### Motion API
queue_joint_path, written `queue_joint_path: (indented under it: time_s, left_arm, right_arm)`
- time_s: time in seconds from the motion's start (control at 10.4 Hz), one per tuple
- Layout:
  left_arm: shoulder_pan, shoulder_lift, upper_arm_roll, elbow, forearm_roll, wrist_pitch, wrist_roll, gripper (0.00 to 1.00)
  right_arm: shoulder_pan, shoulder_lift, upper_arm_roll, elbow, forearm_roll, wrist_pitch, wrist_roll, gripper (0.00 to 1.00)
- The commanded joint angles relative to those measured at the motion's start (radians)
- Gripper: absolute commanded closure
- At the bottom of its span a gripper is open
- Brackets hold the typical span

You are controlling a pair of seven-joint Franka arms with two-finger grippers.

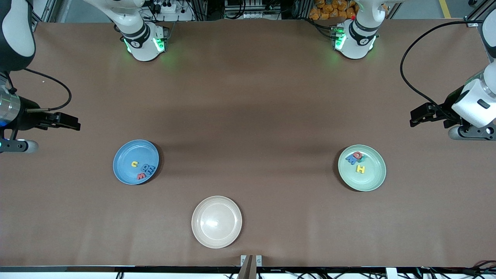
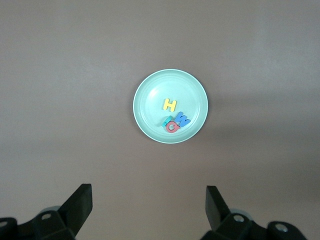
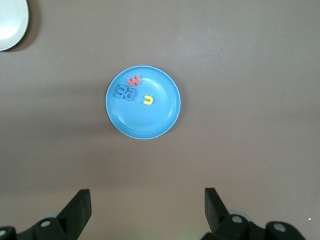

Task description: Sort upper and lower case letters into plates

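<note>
Three plates. Blue plate (image 1: pixel 135 161), toward the right arm's end: four letters (image 1: pixel 142 170) from its middle to its four o'clock. Green plate (image 1: pixel 362 167): four letters (image 1: pixel 357 161) from its middle to eleven o'clock. Cream plate (image 1: pixel 216 221): bare. Left gripper (image 1: pixel 415 118) and right gripper (image 1: pixel 75 123) hover, fingers spread, holding nothing.

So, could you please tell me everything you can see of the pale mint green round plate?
The pale mint green round plate is shallow and matte, with a low raised rim. It lies flat on the brown table toward the left arm's end. In it lie a yellow H and, touching one another, a blue letter, a red letter and a teal piece. No gripper touches it.
</note>
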Motion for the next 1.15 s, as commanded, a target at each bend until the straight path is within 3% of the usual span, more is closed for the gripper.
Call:
queue_joint_path:
  time_s: [0.0,0.38,0.48,0.58,0.77,1.06]
  left_arm:
    - [0.009,-0.003,-0.006,-0.006,-0.014,0.004,0.029,0.0]
    - [-0.005,-0.003,-0.007,0.012,-0.013,0.004,0.029,0.0]
    - [-0.01,-0.003,-0.007,0.014,-0.011,0.004,0.029,0.0]
    - [-0.01,-0.003,-0.007,0.012,-0.017,0.004,0.029,0.0]
    - [-0.011,-0.003,-0.007,0.012,-0.014,0.004,0.029,0.0]
    - [-0.016,-0.003,-0.009,0.014,-0.014,0.004,0.029,0.0]
  right_arm:
    - [0.017,-0.111,-0.024,-0.159,0.017,0.098,-0.006,0.0]
    - [0.017,-0.235,-0.047,-0.351,0.026,0.221,-0.011,0.0]
    - [0.022,-0.286,-0.06,-0.411,0.063,0.251,-0.011,0.0]
    - [0.035,-0.296,-0.072,-0.417,0.069,0.241,-0.005,0.0]
    - [0.144,-0.297,-0.168,-0.405,0.071,0.223,0.004,0.0]
    - [0.176,-0.288,-0.175,-0.379,0.069,0.216,0.009,0.0]
